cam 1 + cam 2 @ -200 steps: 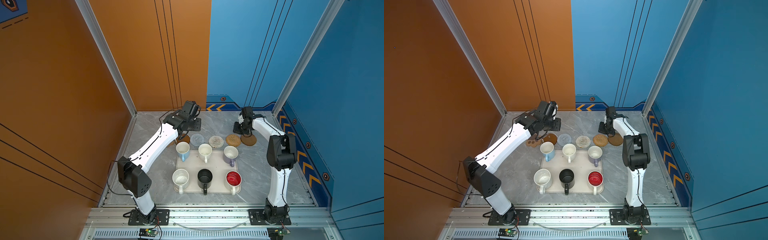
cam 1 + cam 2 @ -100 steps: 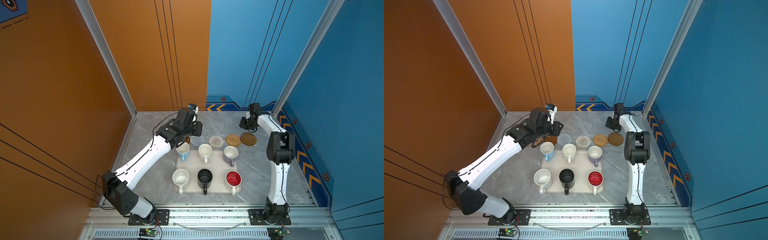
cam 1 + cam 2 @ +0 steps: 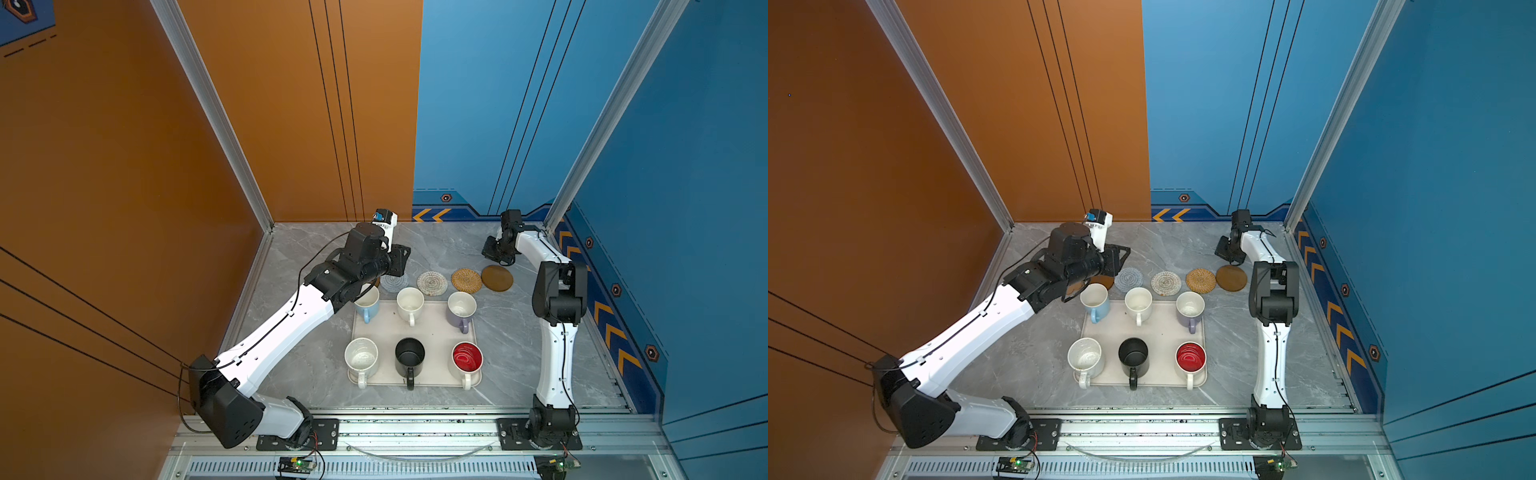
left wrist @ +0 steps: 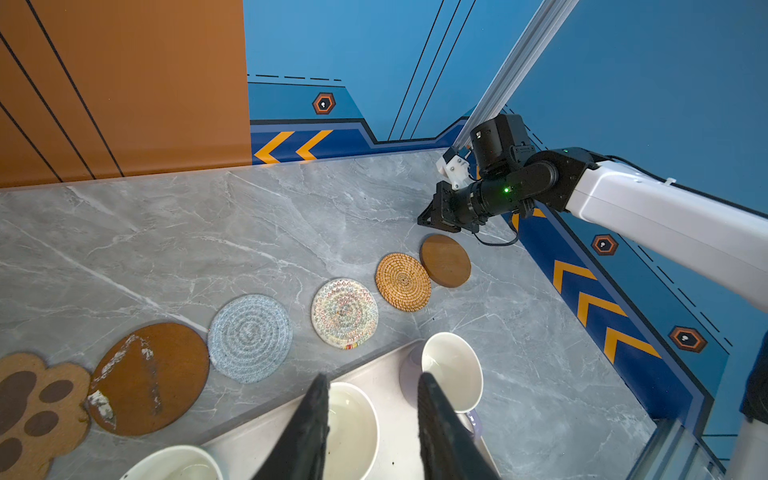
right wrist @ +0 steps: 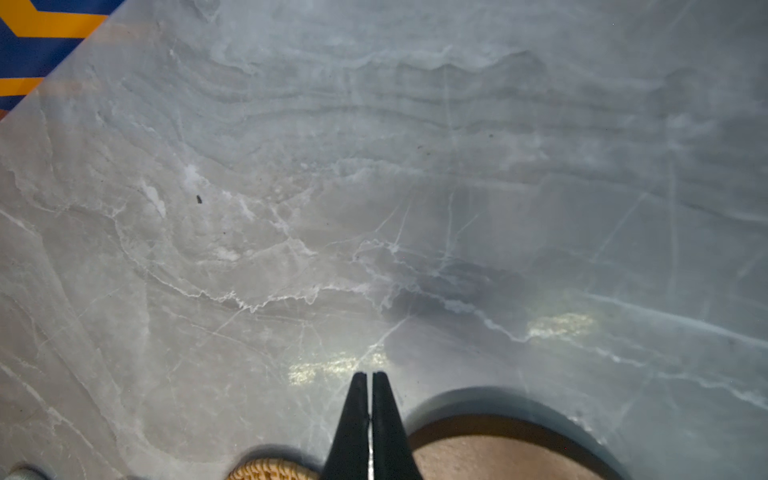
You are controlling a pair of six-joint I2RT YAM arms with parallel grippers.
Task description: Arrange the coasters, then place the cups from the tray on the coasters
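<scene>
The left gripper (image 4: 372, 376) was found with its fingers apart and nothing held between them, raised over the left part of the coaster row. The right gripper (image 5: 369, 380) was found with its fingers pressed together and empty, low over the table (image 5: 374, 166) just beside the plain brown disc (image 3: 497, 278). Six coasters were noted in a row behind the tray (image 3: 432, 328): the paw-shaped coaster (image 4: 37, 411), the scuffed brown disc (image 4: 149, 378), the grey-blue round (image 4: 249, 336), the white woven round (image 4: 344, 312), the rattan round (image 4: 403, 281) and the plain brown disc. All six cups were recorded standing on the tray: the light blue cup (image 3: 368, 305), the cream-white cup (image 3: 410, 301) and the lavender cup (image 3: 461, 307) at the back, and the speckled white cup (image 3: 361, 357), the black cup (image 3: 409, 355) and the red-lined cup (image 3: 467, 357) in front.
</scene>
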